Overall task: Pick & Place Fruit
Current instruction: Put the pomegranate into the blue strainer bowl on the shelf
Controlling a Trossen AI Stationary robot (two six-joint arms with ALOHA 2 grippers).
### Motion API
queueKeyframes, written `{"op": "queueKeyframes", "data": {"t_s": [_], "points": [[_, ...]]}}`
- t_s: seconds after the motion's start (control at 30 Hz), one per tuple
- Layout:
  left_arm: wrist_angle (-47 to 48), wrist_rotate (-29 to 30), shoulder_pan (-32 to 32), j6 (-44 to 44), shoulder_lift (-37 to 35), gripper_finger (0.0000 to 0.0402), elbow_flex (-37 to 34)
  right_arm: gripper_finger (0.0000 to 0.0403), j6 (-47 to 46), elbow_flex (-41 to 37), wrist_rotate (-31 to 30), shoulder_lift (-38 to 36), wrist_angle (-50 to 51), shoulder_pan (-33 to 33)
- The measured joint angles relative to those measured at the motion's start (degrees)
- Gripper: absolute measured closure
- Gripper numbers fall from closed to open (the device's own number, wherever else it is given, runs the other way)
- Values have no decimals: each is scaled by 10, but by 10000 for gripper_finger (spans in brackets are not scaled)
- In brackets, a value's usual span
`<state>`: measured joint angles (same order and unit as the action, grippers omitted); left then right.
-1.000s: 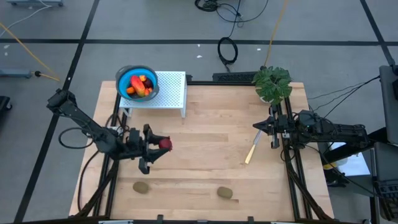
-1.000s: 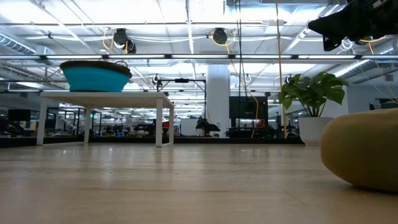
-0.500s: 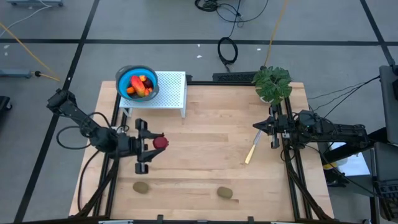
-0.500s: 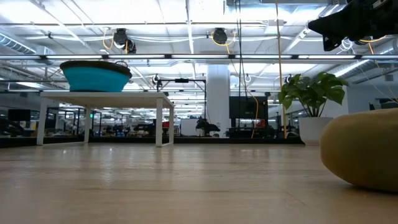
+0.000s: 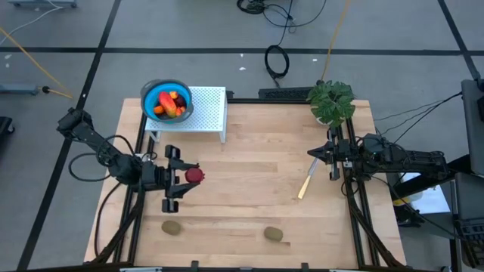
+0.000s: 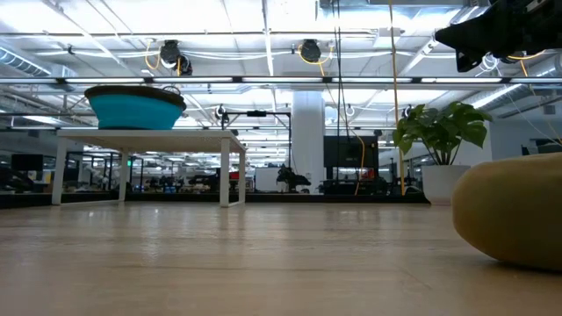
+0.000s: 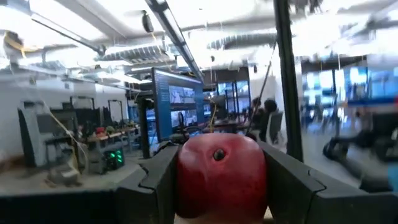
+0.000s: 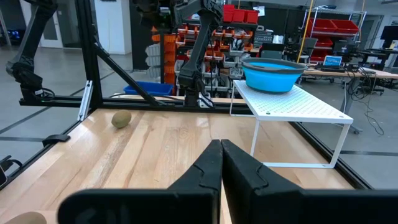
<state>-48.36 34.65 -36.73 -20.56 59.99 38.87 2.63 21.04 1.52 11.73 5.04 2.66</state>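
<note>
We see a pale wooden tabletop (image 5: 249, 174). Two kiwis lie on its near strip, one (image 5: 172, 227) toward the left, the other (image 5: 273, 234) near the middle. A yellow-handled knife (image 5: 305, 183) lies at right. At the far left corner stands a white stand (image 5: 206, 109) carrying a blue bowl (image 5: 151, 94) of fruit; a plant (image 5: 330, 102) sits at the far right corner.

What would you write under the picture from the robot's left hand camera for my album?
The left gripper squeezes a dark red toy apple between its two dark fingers.
</note>
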Motion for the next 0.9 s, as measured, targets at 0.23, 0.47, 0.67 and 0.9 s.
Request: {"op": "queueKeyframes", "data": {"t_s": [0.23, 0.47, 0.67, 0.9], "points": [[-60, 12, 11, 161, 0, 217, 0, 403, 0, -14, 0, 0, 0, 0], [-104, 121, 30, 321, 0, 217, 0, 403, 0, -49, 0, 0, -4, 0], [-99, 289, 47, 471, 0, 217, 0, 403, 0, -55, 0, 0, -5, 0], [-83, 460, 66, 402, 0, 217, 0, 403, 13, -55, 0, 0, -5, 0]]}}
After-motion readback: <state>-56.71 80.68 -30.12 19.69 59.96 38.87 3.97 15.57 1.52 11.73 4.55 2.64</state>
